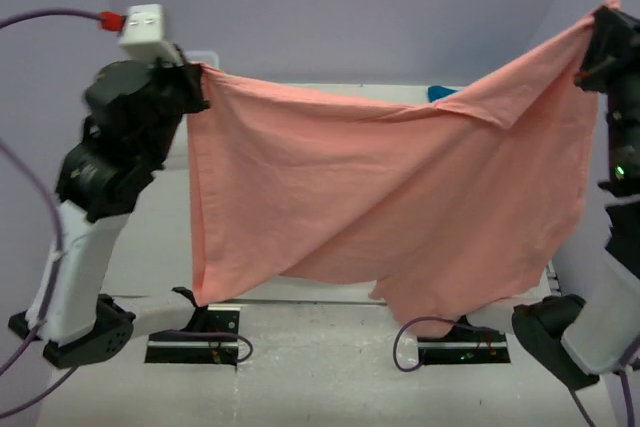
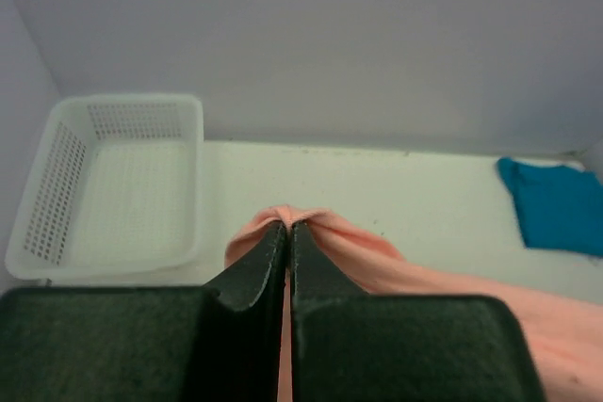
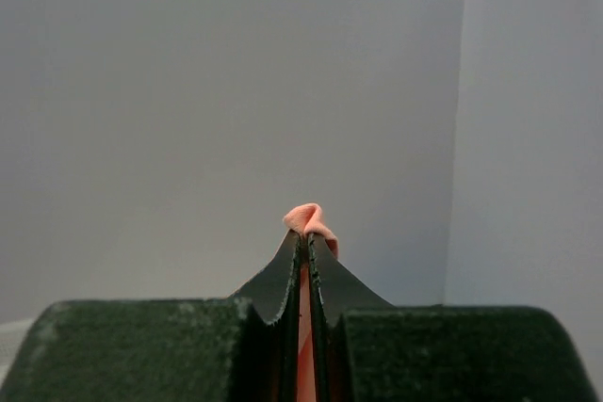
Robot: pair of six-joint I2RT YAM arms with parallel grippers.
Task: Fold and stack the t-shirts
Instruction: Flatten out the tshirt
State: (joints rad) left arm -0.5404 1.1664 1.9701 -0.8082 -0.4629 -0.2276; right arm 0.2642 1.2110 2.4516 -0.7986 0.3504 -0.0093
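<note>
The salmon-pink t-shirt [image 1: 390,202] hangs spread in the air between both arms, its lower edge near the table's front. My left gripper [image 1: 200,77] is shut on its upper left corner; in the left wrist view pink cloth [image 2: 353,242] bulges past the gripper [image 2: 288,227]. Held higher at the far right, my right gripper [image 1: 596,22] is shut on the upper right corner, and a pink nub [image 3: 309,218] pokes out above the gripper [image 3: 305,237]. The teal-blue t-shirt [image 2: 556,204] lies on the table at the back right; only a sliver [image 1: 440,93] shows above the pink cloth.
A white mesh basket [image 2: 122,185] stands at the table's back left. The hanging shirt hides most of the table [image 1: 330,347] in the top view. Purple cables [image 1: 45,19] run by the left arm, and walls close in on both sides.
</note>
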